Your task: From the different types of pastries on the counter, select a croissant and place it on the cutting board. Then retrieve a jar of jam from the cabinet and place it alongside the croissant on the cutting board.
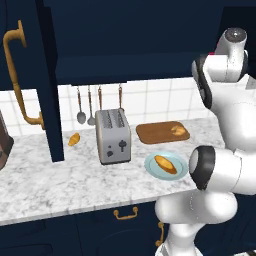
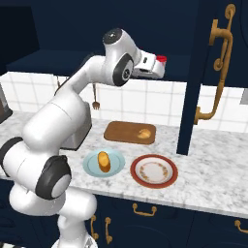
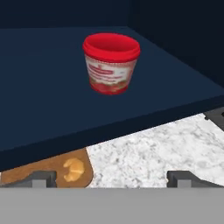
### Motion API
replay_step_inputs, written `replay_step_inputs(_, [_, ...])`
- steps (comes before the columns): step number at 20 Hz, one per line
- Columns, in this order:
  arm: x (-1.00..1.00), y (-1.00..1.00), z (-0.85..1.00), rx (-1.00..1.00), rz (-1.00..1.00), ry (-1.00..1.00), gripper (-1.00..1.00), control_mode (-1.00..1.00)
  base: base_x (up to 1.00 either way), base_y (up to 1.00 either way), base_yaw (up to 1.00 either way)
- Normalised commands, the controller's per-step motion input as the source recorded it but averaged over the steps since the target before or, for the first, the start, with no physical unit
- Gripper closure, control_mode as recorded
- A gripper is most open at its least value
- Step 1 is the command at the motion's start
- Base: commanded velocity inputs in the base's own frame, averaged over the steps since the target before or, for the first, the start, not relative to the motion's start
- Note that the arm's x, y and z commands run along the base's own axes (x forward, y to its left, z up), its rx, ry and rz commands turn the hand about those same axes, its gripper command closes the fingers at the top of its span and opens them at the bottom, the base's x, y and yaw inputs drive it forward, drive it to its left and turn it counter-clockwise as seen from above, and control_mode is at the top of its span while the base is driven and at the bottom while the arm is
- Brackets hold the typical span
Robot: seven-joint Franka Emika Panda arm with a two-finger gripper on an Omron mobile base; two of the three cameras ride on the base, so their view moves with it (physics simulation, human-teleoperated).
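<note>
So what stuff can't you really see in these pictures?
- Toaster: in the right base view the robot's arm covers most of it.
- Jam jar: in the hand view its label is too blurry to read.
- Cutting board: the cabinet shelf hides most of it in the hand view, leaving one corner with the croissant.
- Tool: just its two tips show, spread apart.

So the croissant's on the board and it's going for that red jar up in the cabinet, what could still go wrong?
The jam jar stands well back on the dark shelf, apart from the open gripper, so a misjudged reach might tip it or push it deeper. The open cabinet door hangs close beside the arm and could be clipped. The croissant sits near one end of the cutting board, so the jar could bump it when set down.
</note>
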Motion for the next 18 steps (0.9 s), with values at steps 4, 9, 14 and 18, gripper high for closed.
replay_step_inputs(4, [0.14,0.03,0.27,-0.01,-0.17,-0.36,-1.00,-1.00,0.00,0.00,0.00])
replay_step_inputs(9, [0.42,0.02,0.28,-0.02,-0.05,0.06,-1.00,-1.00,0.00,0.00,0.00])
replay_step_inputs(14, [0.76,-0.23,0.65,0.00,0.00,0.14,-1.00,-1.00,0.00,0.00,0.00])
replay_step_inputs(18, [0.10,-0.23,0.15,0.00,-0.04,-0.01,-1.00,-1.00,0.00,0.00,0.00])
